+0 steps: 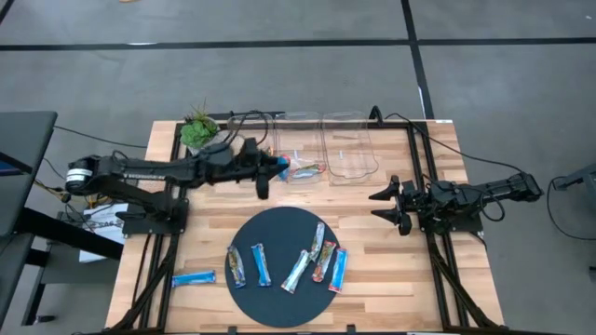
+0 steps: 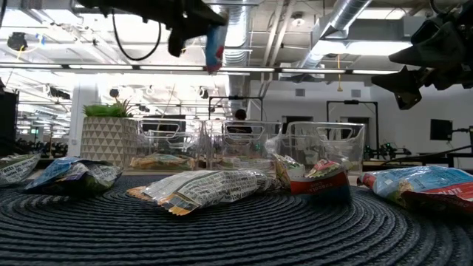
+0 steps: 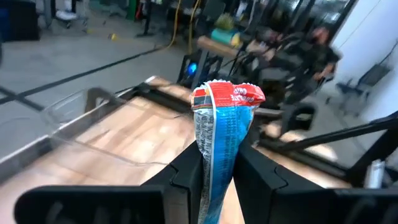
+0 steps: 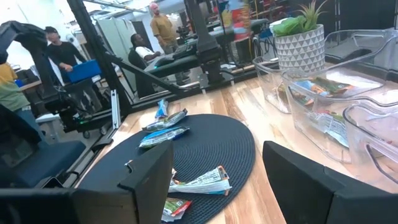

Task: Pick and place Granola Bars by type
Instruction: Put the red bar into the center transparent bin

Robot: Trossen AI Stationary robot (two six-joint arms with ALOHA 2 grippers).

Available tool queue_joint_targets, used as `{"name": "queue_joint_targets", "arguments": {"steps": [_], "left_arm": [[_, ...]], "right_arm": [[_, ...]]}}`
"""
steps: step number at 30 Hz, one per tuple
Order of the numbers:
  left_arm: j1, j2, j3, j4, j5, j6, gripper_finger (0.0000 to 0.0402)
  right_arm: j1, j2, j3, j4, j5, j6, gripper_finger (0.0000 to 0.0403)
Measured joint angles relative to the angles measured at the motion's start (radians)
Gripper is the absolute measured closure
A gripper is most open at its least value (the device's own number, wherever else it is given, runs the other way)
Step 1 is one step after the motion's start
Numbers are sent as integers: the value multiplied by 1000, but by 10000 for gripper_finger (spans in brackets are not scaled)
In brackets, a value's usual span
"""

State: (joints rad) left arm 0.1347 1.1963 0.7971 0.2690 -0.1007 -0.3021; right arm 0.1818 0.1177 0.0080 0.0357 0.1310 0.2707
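My left gripper (image 1: 277, 167) is shut on a bright blue granola bar (image 1: 283, 165) with a red end, up in the air at the left wall of the middle clear bin. That bin holds a few bars (image 1: 304, 170). Several more bars lie flat on the round dark mat (image 1: 279, 223), blue ones (image 1: 263, 264) and multicoloured ones (image 1: 323, 261). One blue bar (image 1: 193, 277) lies on the wood left of the mat. My right gripper (image 1: 387, 206) hangs open at the table's right side, touching nothing. My left gripper (image 3: 217, 171) pinches the blue bar between its two fingers, on the bar's flat faces partway along its length (image 3: 214, 158). The red crimped end (image 3: 227, 96) sticks out past the fingertips. In the low view the bar (image 2: 214, 44) is lifted clear, high above the table.
Three clear bins stand side by side at the table's far edge. A potted plant (image 1: 198, 130) sits at the far left corner, behind my left arm. Bare wood lies between the mat and the bins. People show in the room beyond.
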Motion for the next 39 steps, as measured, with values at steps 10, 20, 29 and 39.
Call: {"name": "queue_joint_targets", "arguments": {"steps": [10,20,29,39], "left_arm": [[164,254,282,-345,96,209,329],[214,504,542,-502,98,361,329],[244,678,695,-625,93,404,329],[265,790,738,-693,92,414,329]], "right_arm": [[0,0,0,0,-1,0,159],[0,0,0,0,0,0,159],[0,0,0,0,0,0,159],[0,0,0,0,0,0,159]]}}
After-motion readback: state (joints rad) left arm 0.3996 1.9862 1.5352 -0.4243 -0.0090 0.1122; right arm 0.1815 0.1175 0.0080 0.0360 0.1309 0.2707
